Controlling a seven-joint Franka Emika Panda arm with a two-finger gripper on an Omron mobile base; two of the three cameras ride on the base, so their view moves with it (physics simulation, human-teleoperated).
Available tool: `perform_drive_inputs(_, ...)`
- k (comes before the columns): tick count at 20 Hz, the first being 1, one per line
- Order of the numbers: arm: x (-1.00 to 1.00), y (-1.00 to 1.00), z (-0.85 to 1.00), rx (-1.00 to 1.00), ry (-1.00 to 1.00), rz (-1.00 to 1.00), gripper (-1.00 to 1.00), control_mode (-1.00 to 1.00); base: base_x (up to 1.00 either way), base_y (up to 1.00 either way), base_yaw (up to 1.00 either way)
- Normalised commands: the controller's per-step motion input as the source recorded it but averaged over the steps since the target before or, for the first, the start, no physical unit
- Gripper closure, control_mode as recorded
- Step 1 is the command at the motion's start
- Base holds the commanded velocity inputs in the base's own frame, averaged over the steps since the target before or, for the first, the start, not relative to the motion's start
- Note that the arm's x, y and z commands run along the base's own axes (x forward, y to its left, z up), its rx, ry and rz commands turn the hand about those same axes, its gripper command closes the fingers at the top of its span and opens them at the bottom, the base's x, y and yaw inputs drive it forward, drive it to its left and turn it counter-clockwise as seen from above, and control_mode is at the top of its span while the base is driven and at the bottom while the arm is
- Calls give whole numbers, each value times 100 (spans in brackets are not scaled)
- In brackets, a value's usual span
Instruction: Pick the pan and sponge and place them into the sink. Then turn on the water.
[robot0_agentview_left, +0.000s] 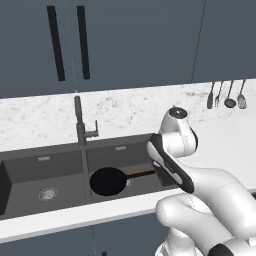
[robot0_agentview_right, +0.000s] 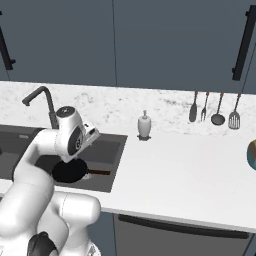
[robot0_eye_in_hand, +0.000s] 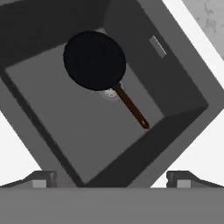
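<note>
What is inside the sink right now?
The pan lies in the right basin of the sink, covering most of that drain. The left basin shows just its drain.

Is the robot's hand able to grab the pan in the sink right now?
Probably yes. The pan lies in the sink basin below and off to one side of the gripper, whose fingers stand open, and nothing sits between them.

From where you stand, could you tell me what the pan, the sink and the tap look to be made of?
Pan: matte black, probably coated metal, no shine; its handle is brownish, perhaps wood. Sink: dark grey, dull and even, so maybe stone composite or coated metal. Tap: dark metal by its look, with a dull finish.
</note>
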Motion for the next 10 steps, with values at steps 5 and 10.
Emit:
perform_drive_inputs(5,0,-45,8,1,10,-55,-100,-100,0,0,0)
perform_drive_inputs(10,0,-56,24,11,10,-33,-100,-100,0,0,0)
